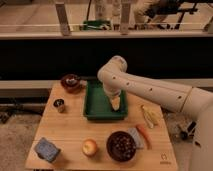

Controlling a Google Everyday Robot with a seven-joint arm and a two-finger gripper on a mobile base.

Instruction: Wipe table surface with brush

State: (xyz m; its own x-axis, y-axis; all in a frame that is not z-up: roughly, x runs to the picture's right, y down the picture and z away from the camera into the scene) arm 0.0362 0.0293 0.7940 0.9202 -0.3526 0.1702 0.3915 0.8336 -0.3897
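**Clerk:** Entry one, the gripper?
**Keeper:** It stood at centre frame, pointed down into the green tray. Its fingers were apart, with nothing between them.
**Clerk:** The brush?
**Keeper:** It appeared to be the pale grey piece lying on the table surface, lower right of centre. It was squeezed between the lower bowl and an orange stick, well apart from the gripper.
**Clerk:** Containers and contents?
**Keeper:** The tray held nothing visible. The lower bowl held a dark fill, kind unclear. The upper bowl, upper left, held something dark reddish, kind also unclear. The metal cup, at left, had its inside hidden.
**Clerk:** Hazards?
**Keeper:** Likely three. The arm could clip the tray's rim on leaving it. Fingers that wide could shove the lower bowl or catch the orange stick instead of the brush. Later sweeping could push the apple or the grey block off the bottom edge.
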